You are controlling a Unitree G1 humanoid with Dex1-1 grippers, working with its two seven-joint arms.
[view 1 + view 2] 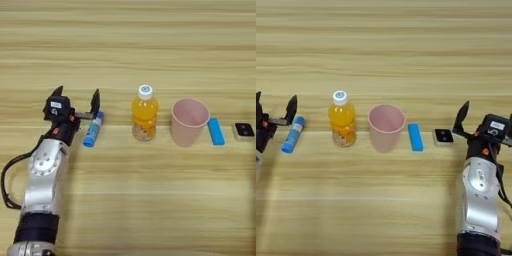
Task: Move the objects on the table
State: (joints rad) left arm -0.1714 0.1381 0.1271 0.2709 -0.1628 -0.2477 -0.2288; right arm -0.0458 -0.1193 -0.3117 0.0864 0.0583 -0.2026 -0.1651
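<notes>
Left eye view: the left gripper (76, 97) is raised above the table (128, 50) with its fingers spread wide, the glue stick (93, 129) lying just beside its right finger. The juice bottle (144, 113) stands upright left of the pink cup (189, 121); the blue block (216, 131) lies beyond.

Right eye view: the right gripper (487, 116) sits near a small black square (443, 136), fingers wide apart.

Lighting bright, even, diffuse from overhead. Tabletop (150, 50) uniformly lit, warm tone, no glare patches. Shadows short and soft: faint ones hug the bottle (144, 114) base and cup (189, 121); a broader dim patch lies beside the left arm (44, 185). Overall focus soft, fine grain slightly smeared. No marked edge distortion.
</notes>
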